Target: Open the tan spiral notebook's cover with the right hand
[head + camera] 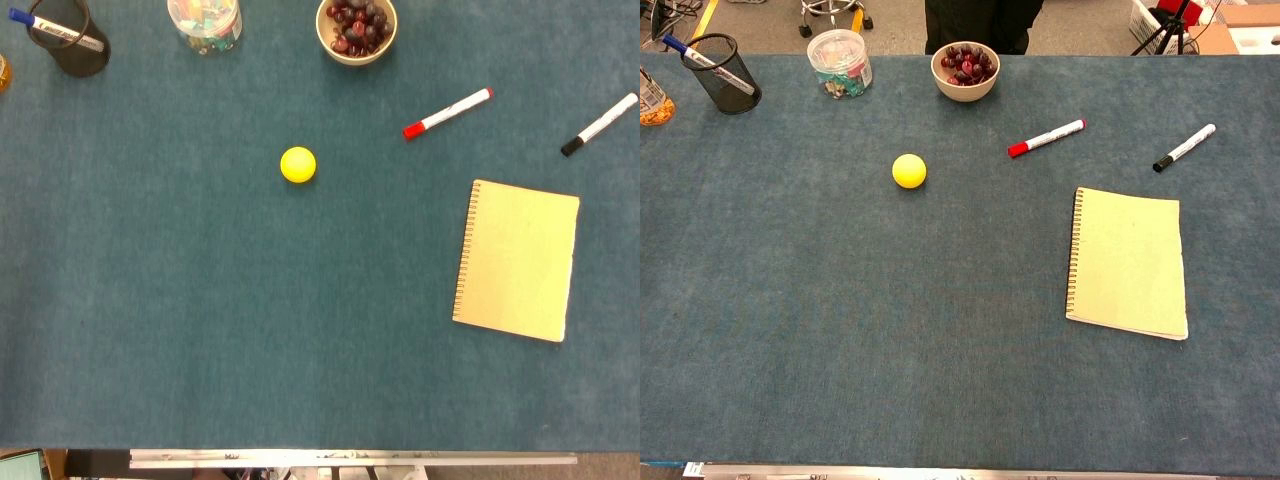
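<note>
The tan spiral notebook [517, 260] lies flat and closed on the blue table cloth at the right, its wire binding along its left edge. The chest view shows the same notebook [1128, 262] with the cover down and the page edges visible along its near side. Neither hand nor any arm appears in the head view or the chest view.
A red-capped marker [447, 113] and a black-capped marker [598, 124] lie behind the notebook. A yellow ball [298, 164] sits mid-table. At the back stand a bowl of dark grapes [356, 28], a clear jar [205, 24] and a black mesh pen cup [72, 38].
</note>
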Tool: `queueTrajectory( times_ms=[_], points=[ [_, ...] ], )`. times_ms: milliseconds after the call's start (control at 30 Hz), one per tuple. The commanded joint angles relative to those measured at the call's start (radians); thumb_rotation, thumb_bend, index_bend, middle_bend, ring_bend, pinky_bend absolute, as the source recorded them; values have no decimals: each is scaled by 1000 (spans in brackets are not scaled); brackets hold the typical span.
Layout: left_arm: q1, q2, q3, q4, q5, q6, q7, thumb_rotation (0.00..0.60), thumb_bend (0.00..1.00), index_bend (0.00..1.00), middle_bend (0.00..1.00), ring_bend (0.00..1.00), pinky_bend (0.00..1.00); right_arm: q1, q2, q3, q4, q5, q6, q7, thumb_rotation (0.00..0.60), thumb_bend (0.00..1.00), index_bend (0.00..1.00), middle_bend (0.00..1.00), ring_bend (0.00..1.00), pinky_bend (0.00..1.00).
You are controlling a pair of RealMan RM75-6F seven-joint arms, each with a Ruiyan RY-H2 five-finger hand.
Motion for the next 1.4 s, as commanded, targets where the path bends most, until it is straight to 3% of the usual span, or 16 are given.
queueTrajectory(
  times_ms=[33,400,633,1000,1400],
  points=[
    [0,2,1,-2,-3,-1,1,600,484,129,71,19,27,4,-4,2,5,-13,-2,7,600,82,139,196,48,90],
    [14,14,8,-10,-11,7,-6,600,484,130,71,19,27,80,-35,-53,100,-200,-73,113,600,83,252,219,48,90],
    [29,20,14,-3,-22,15,-22,600,483,130,71,18,26,164,-112,-81,205,-286,-183,69,600,82,348,243,48,89],
    [49,31,24,10,-44,11,-50,600,484,130,71,19,27,261,-296,-104,454,-346,-281,48,600,77,352,244,48,90],
    [47,30,24,22,-51,-6,-60,600,484,130,71,18,27,295,-422,-131,620,-353,-288,99,600,78,353,244,48,89]
  ],
)
